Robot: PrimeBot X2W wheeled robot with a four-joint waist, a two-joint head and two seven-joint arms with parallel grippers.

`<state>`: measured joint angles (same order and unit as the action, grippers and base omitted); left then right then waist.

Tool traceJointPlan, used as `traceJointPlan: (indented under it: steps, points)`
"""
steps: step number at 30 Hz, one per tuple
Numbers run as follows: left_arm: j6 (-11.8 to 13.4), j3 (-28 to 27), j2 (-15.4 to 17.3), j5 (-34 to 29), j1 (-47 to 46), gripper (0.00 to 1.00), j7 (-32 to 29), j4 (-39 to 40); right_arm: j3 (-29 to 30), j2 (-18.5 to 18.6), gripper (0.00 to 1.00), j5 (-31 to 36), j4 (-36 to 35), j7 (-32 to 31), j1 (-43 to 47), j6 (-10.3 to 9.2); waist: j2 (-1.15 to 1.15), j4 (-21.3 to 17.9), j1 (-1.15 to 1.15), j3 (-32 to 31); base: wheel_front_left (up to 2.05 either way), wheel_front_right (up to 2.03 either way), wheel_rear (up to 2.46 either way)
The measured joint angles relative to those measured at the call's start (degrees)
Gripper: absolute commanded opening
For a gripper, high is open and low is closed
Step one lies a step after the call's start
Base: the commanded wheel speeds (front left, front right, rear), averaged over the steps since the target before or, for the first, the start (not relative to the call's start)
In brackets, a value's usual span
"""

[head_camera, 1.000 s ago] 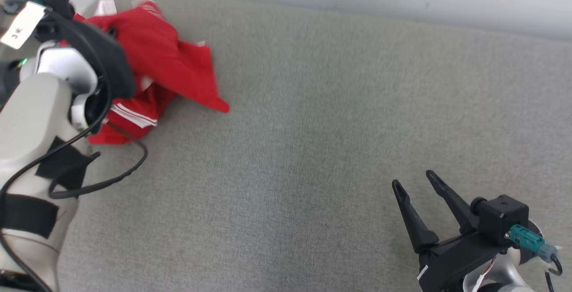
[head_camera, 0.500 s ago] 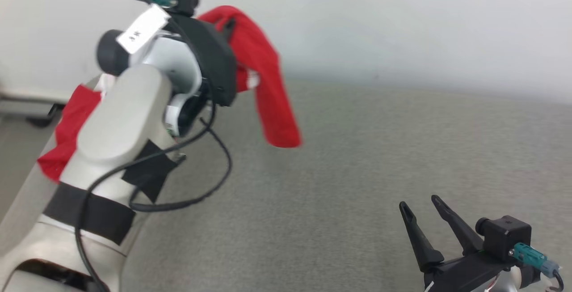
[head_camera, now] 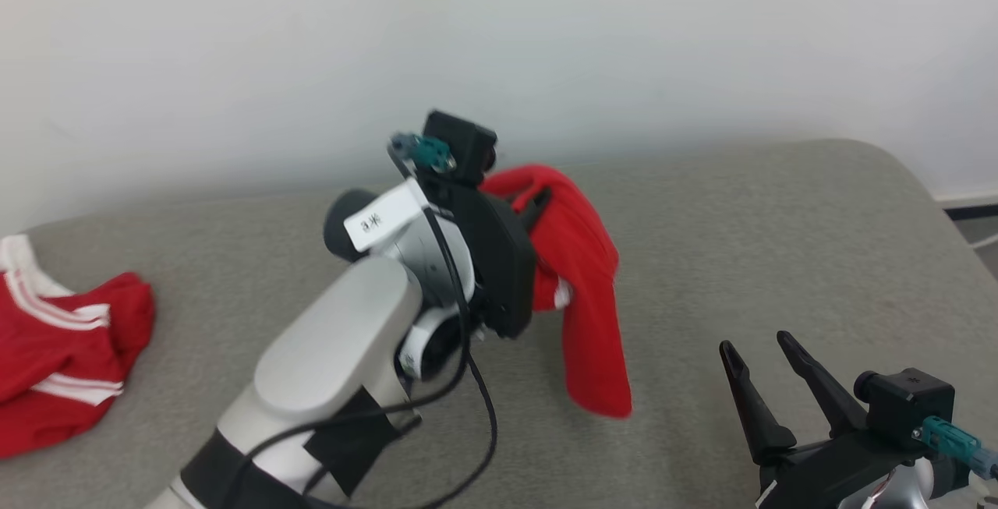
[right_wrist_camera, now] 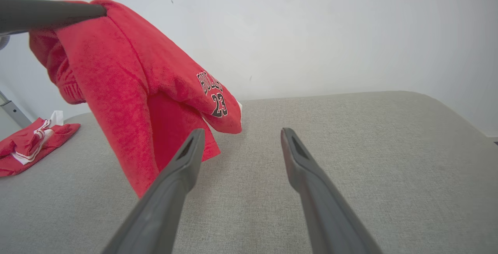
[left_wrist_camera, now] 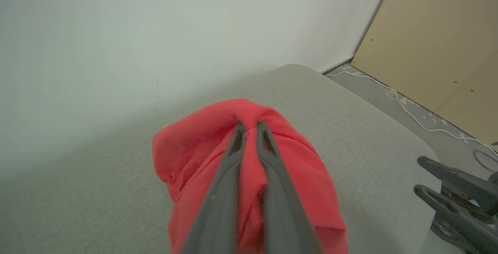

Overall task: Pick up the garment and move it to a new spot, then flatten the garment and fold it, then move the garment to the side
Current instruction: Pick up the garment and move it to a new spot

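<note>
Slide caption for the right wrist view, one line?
Left gripper holds red garment above grey surface; right gripper open nearby.

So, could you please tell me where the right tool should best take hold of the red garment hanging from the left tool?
I'd grip the loose lower corner of the red garment, coming in from the robot's right. It hangs draped from the shut left tool, its bottom end dangling free nearest the open right tool.

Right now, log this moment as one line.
left gripper: shut on red Bulls garment, hanging above grey table top | right gripper: open, idle | red striped garment: lying far left
</note>
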<state>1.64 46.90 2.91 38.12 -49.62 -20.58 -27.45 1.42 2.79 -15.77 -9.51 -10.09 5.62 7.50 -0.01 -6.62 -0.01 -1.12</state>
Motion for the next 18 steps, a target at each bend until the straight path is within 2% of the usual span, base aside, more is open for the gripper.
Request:
traceJointPlan:
  steps: [8,15,16,17,18]
  points:
    - [3.70,6.10,-0.10,2.78,3.38,0.00,0.78,0.25,-0.33,0.01,1.00,-0.02,-0.11,-0.03,-0.36,0.00,0.01,-6.07,0.00,0.12,0.00,0.00,0.00]
    - [4.04,10.07,-0.15,6.72,6.20,0.00,0.94,-3.21,-0.64,0.01,1.00,-0.63,0.60,0.35,-0.63,0.00,0.01,-9.43,0.00,0.86,0.00,0.00,0.00]
    - [4.01,10.32,-0.14,7.45,6.57,0.19,0.91,-3.54,-0.49,0.00,1.00,-0.70,0.67,0.48,-0.63,0.00,0.01,-9.47,0.01,1.01,0.00,0.00,0.00]
    - [3.87,10.59,-0.09,8.42,7.05,0.53,0.71,-3.68,-0.31,0.00,1.00,-0.79,0.75,0.52,-0.62,0.00,0.01,-9.36,0.01,1.11,0.00,0.00,0.00]
    - [3.52,10.73,-0.08,9.92,7.68,1.00,0.31,-3.75,-0.22,0.00,1.00,-0.86,0.82,0.53,-0.62,0.00,0.01,-9.17,0.01,1.17,0.00,0.00,0.00]
